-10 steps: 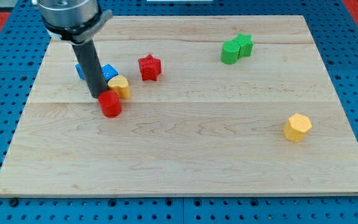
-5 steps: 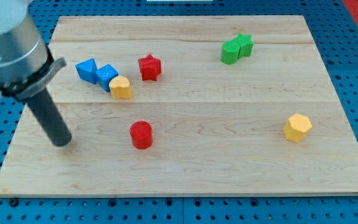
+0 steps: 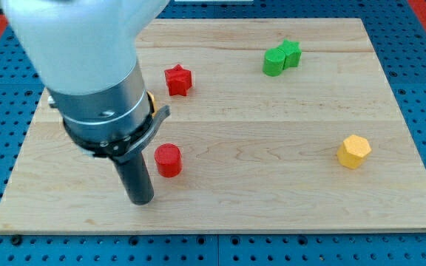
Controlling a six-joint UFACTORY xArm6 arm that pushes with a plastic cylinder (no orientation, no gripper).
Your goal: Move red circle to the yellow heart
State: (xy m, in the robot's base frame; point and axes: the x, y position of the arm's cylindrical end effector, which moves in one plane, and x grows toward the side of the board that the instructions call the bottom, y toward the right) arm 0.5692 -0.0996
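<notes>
The red circle (image 3: 168, 159) stands on the wooden board (image 3: 272, 170), left of centre toward the view's bottom. My tip (image 3: 141, 200) rests on the board just below and to the left of the red circle, a small gap apart. The yellow heart is almost fully hidden behind the arm's body; only a sliver shows at its right edge (image 3: 151, 100), above the red circle.
A red star (image 3: 177, 80) lies above the red circle. Two green blocks (image 3: 281, 58) sit together at the view's top right. A yellow hexagon (image 3: 354, 151) lies at the right. The blue blocks are hidden behind the arm.
The red circle slid down and right, away from the yellow heart, then stayed put. My tip swung left, then moved right to just below-left of the circle. The arm now covers the blue blocks.
</notes>
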